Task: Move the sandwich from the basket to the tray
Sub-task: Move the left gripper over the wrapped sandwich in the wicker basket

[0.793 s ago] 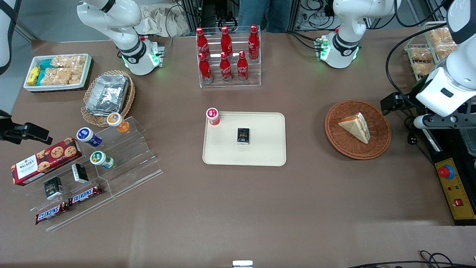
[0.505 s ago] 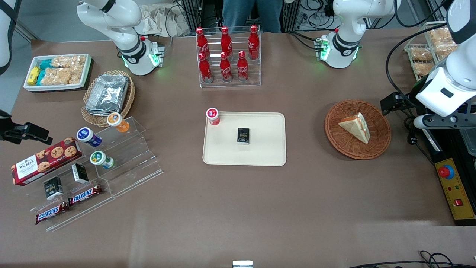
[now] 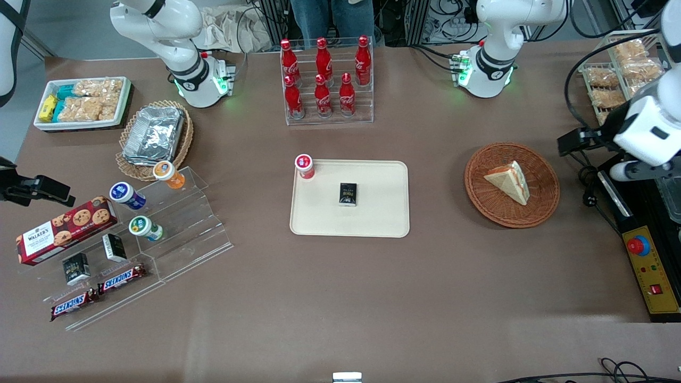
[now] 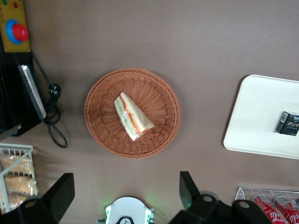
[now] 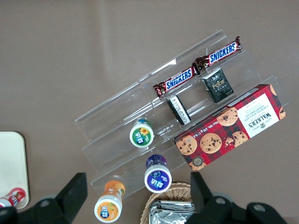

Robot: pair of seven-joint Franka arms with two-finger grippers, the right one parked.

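The sandwich (image 3: 508,182), a pale bread wedge with red-orange filling on its cut edge, lies in the round reddish-brown wicker basket (image 3: 479,197) toward the working arm's end of the table. Both show in the left wrist view, the sandwich (image 4: 132,116) in the middle of the basket (image 4: 103,126). The cream tray (image 3: 383,213) lies at the table's middle and also shows in the left wrist view (image 4: 257,121). My left gripper (image 3: 638,171) hangs high beside the basket, near the table's end. It is open and empty (image 4: 124,196), well apart from the sandwich.
A small black box (image 3: 348,193) lies on the tray and a red-capped bottle (image 3: 305,166) stands at its corner. A cola bottle rack (image 3: 325,80) stands farther back. A control box with a red button (image 3: 652,266) and a wire snack rack (image 3: 617,74) flank the gripper.
My left arm has shifted a little toward its end of the table and slightly farther from the front camera. The sandwich, basket and tray have not moved.
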